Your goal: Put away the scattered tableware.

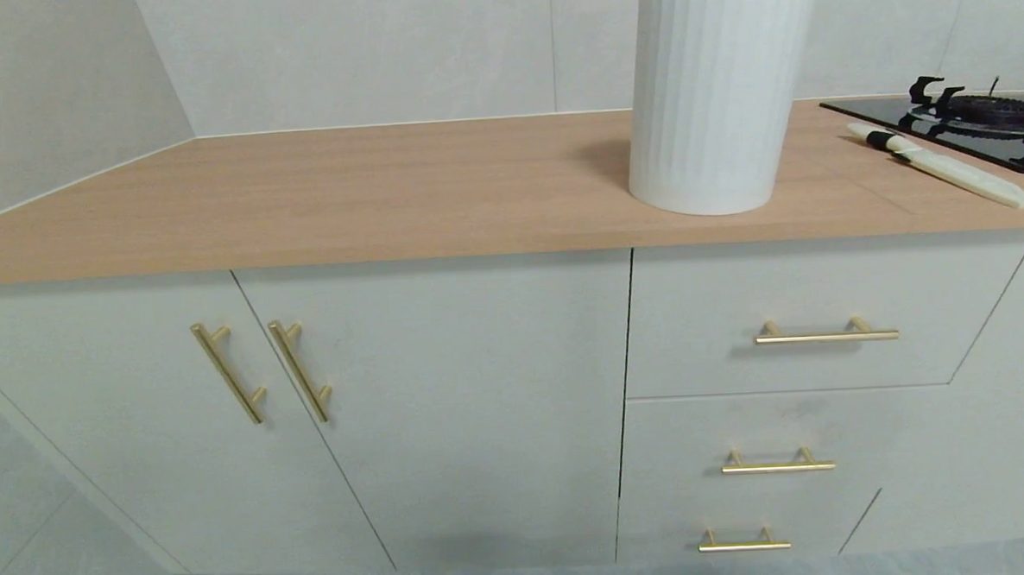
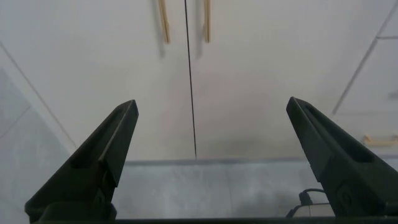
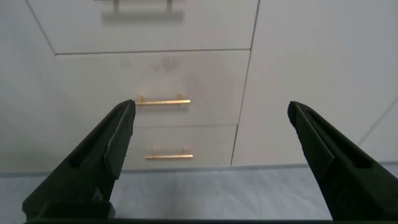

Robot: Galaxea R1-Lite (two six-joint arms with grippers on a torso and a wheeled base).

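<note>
The left pincer [image 2: 211,104] is wide open and has hold of nothing. Straight ahead of it is the seam between two cabinet doors [image 2: 261,81], with two golden door handles [image 2: 164,22] farther on, one on each side of the seam. The right pincer [image 3: 211,106] is also wide open and holds nothing. Ahead of it are the lower drawers [image 3: 93,78] with their golden bar handles [image 3: 163,101]. The knife [image 1: 939,165], pale with a black band, lies flat on the worktop [image 1: 344,191], well apart from both pincers. One end of it is at the edge of the black gas hob [image 1: 988,115]. Near the knife a ribbed white container [image 1: 715,97] stands upright.
</note>
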